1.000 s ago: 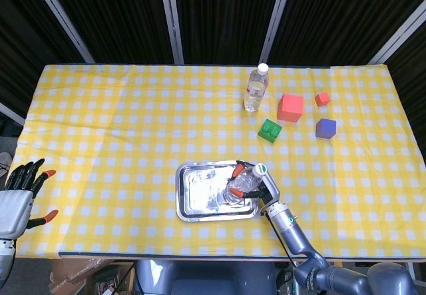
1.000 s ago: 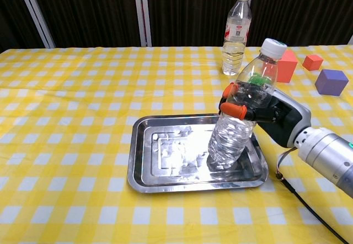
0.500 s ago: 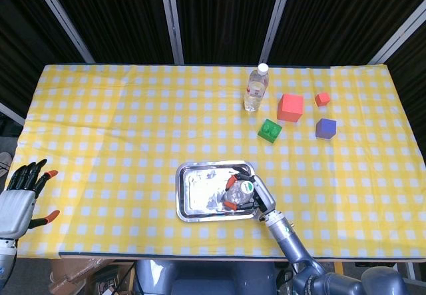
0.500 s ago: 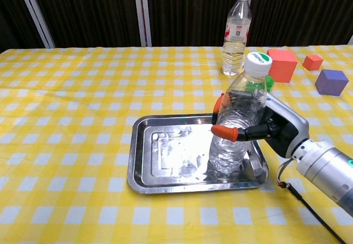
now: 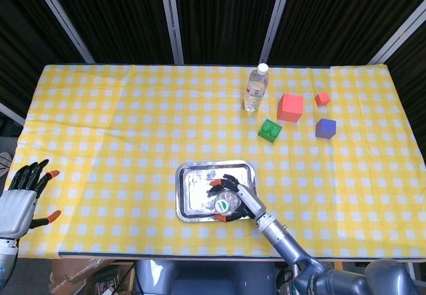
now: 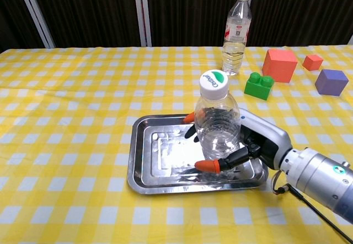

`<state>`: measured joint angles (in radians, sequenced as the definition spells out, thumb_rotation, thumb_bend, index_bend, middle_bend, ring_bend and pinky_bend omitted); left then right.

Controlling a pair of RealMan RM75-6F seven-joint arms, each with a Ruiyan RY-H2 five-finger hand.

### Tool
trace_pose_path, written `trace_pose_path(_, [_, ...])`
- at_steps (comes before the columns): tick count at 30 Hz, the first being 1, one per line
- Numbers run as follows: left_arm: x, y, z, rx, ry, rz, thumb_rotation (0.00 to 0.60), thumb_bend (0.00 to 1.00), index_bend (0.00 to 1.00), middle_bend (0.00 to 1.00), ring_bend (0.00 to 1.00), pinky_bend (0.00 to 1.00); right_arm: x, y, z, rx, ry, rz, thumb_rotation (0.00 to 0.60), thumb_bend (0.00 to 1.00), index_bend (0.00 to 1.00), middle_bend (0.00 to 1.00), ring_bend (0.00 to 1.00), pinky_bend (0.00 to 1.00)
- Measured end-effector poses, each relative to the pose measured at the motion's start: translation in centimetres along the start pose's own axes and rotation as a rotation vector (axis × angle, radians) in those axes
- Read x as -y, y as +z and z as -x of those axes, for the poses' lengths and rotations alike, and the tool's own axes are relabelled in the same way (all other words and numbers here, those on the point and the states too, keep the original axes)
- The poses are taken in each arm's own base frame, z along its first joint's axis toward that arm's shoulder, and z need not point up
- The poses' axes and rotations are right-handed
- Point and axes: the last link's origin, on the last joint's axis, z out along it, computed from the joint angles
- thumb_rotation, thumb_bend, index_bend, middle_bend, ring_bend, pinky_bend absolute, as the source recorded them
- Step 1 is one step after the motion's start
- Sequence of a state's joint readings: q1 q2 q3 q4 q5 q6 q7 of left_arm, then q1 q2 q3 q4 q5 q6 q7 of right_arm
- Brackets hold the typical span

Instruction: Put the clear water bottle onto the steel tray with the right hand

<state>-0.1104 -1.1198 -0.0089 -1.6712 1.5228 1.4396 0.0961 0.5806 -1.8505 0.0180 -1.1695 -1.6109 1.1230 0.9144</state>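
Between the open fingers of the right hand (image 6: 242, 147), clear water bottle (image 6: 218, 128) over steel tray (image 6: 144, 172), cap tilted toward the camera.

- table (image 5: 120, 128) under a yellow checked cloth
- steel tray (image 5: 193, 202) near its front edge
- second bottle (image 5: 255, 90), red cube (image 5: 290, 106), green brick (image 5: 269, 130), purple cube (image 5: 325, 128), small red cube (image 5: 322, 98) toward the back right

The right robot hand (image 6: 242, 147) has its fingers open around the bottle (image 6: 217, 124). The left robot hand (image 5: 20, 198) is at the side, fingers spread and holding nothing.
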Motion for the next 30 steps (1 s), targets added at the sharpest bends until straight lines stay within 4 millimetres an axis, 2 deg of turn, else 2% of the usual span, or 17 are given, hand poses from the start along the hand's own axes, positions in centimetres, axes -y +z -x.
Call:
trace_pose_path(6, [-0.1,0.0,0.0,-0.001,-0.005,0.006,0.600,0.18,0.19,0.01,0.00,0.00,1.0,0.2,-0.3,0.013,0.040,0.038,0.600,0.20,0.20,0.29,0.28,0.00])
trace_pose_path(16, [-0.4,0.1,0.1,0.005,-0.003,0.020,0.600,0.18,0.19,0.01,0.00,0.00,1.5,0.1,-1.1,-0.013,0.124,0.036,0.600,0.20,0.20,0.29,0.28,0.00])
trace_pose_path(24, [-0.6,0.0,0.1,0.004,-0.001,0.029,0.600,0.18,0.19,0.01,0.00,0.00,1.3,1.0,-3.0,-0.032,0.064,0.066,0.600,0.20,0.18,0.27,0.25,0.00])
trace_pose_path(30, [-0.7,0.0,0.2,0.008,0.000,0.033,0.600,0.18,0.19,0.01,0.00,0.00,2.0,1.7,-5.7,-0.016,0.011,0.110,0.600,0.20,0.15,0.24,0.20,0.00])
